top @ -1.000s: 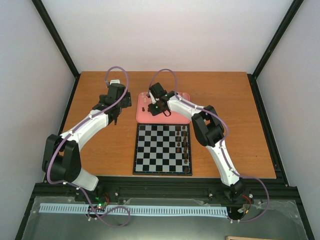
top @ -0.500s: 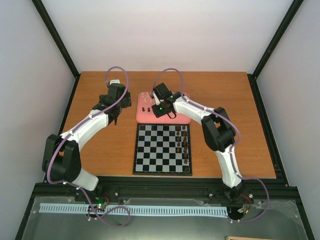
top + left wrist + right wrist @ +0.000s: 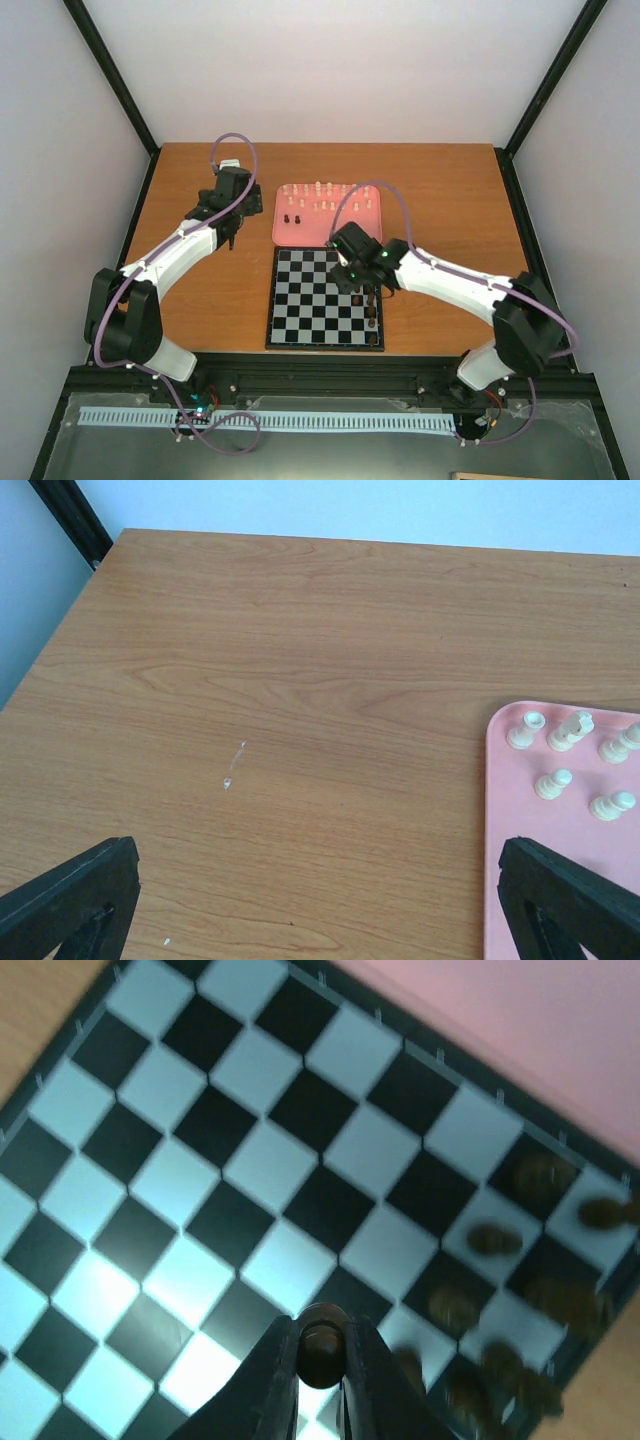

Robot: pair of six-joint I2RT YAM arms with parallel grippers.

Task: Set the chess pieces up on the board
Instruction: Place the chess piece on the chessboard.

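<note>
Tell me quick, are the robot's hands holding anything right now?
Left gripper: open, holding nothing.
Right gripper: closed on a dark chess piece above the board.

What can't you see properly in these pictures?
- Right wrist view: the fingers of the right gripper cover the held dark piece except its round top, so its kind is unclear.
- Right wrist view: the placed dark pieces are blurred.
- Top view: the right arm hides some squares of the board; every piece is too small to name.
- Left wrist view: the frame's edge cuts off the pink tray, so its cream pieces cannot be counted.
</note>
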